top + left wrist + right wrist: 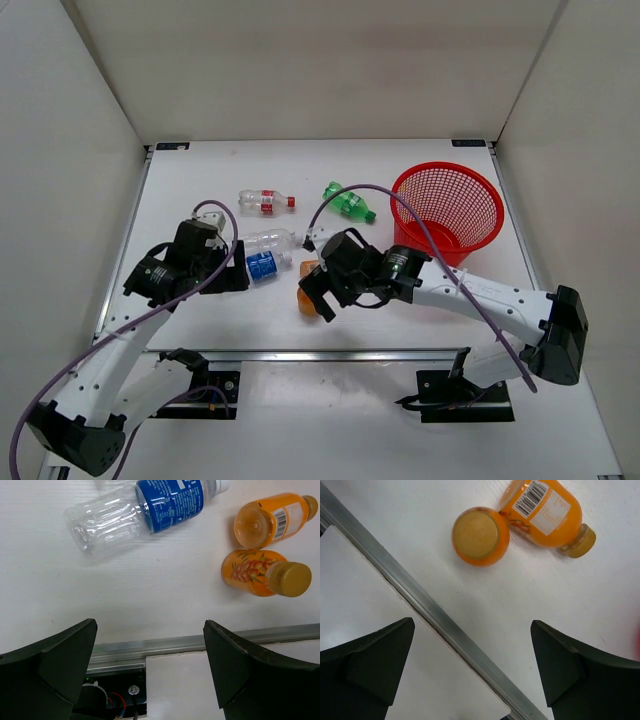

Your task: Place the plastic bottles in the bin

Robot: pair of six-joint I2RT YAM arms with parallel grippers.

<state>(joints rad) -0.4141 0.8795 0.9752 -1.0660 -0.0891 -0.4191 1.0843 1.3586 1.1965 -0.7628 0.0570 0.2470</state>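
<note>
White table [200, 190], orange bottles [545, 510] just ahead of right pincer [472, 625]

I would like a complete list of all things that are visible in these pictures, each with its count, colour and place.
red-label bottle: 1, clear with red cap, far left of table
green bottle: 1, green, far middle, left of the basket
clear bottle: 1, clear, label not readable, middle of table
blue-label bottle: 1, clear with blue label, near the left tool
orange bottles: 2, orange, side by side near the front edge
mesh basket: 1, red, far right
table: 1, white
left tool: 1, black, open
right tool: 1, black, open, over the orange bottles
</note>
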